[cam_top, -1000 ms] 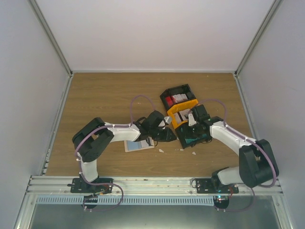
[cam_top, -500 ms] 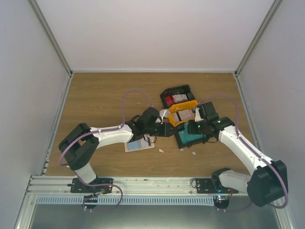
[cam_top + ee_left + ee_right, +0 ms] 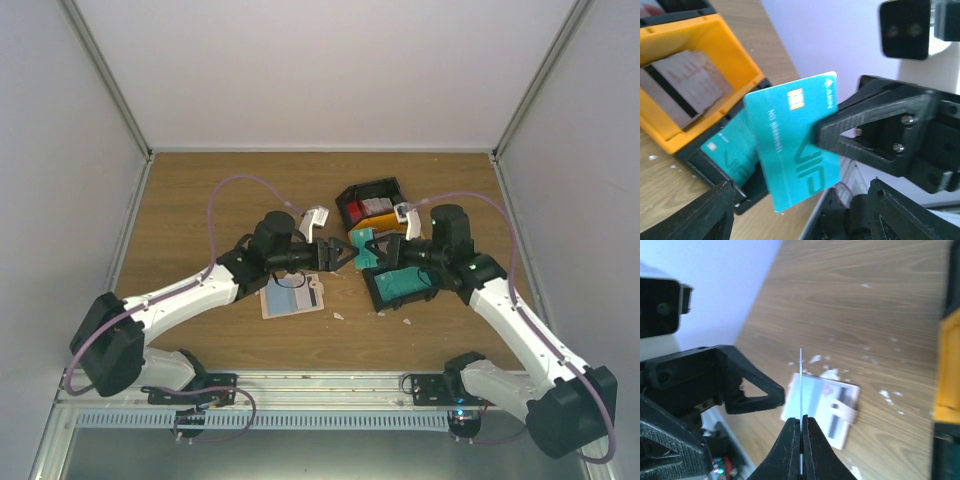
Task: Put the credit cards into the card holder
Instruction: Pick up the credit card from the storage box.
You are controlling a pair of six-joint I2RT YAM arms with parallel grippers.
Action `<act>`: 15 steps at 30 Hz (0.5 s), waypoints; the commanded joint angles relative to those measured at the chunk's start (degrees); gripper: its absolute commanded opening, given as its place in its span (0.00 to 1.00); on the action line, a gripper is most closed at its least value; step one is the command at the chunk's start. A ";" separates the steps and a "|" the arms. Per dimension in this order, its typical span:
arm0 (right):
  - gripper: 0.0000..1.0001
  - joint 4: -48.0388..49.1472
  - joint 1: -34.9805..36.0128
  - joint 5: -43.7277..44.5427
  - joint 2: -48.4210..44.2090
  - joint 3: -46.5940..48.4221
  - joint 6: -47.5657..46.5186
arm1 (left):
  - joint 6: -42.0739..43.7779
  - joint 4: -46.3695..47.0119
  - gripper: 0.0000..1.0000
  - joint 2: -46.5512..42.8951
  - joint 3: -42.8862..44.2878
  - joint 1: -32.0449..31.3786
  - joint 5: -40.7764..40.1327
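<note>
Wood-grain table (image 3: 200,200), plain white walls (image 3: 330,70), aluminium rail (image 3: 320,385) along near edge

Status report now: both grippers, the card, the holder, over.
Right gripper shut on teal card, held above table. Left gripper open, close to it, not gripping. Card holder lies open on table, card not yet in it.

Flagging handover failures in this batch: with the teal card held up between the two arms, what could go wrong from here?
The right end effector pinches the teal card by just one edge, so the open left end effector closing off-centre could twist it loose. A dropped card might land in the yellow bin below. The card holder lies unheld on the table and may slide during insertion.
</note>
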 commanded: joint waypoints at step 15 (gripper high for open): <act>0.01 18.76 0.20 -28.35 -5.94 -5.61 7.75 | -6.40 8.53 0.05 -8.54 -4.64 -0.08 11.08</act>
